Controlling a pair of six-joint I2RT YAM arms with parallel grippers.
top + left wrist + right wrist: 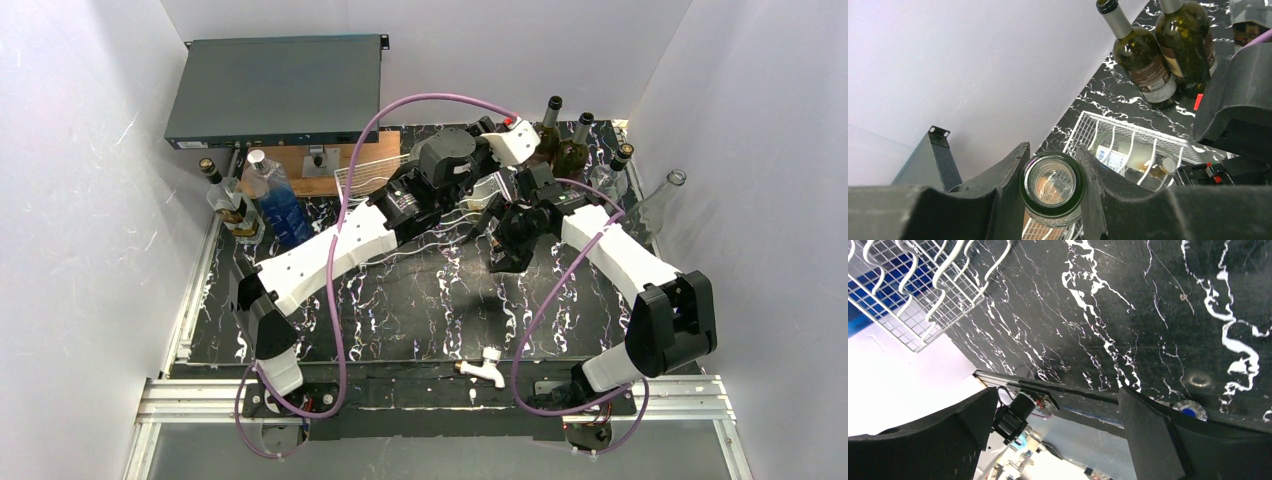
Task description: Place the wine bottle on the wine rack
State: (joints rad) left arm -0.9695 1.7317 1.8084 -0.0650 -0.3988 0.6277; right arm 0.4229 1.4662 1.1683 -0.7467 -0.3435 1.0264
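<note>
My left gripper is closed snug on the wine bottle, with a finger on either side of the green glass just below its mouth, which I look straight into. My right gripper hangs spread wide and empty over the black marbled tabletop. Just past the held bottle, at about 3 o'clock, lies the white wire wine rack, with a labelled bottle lying in one slot. Farther off, at 1 o'clock, two dark wine bottles stand near the wall. I judge this to be the handover step: my bottle is held up and my right gripper is open but not yet closed on it. Next I should bring it to my right gripper, let that close on it, then let go with my left.
</note>
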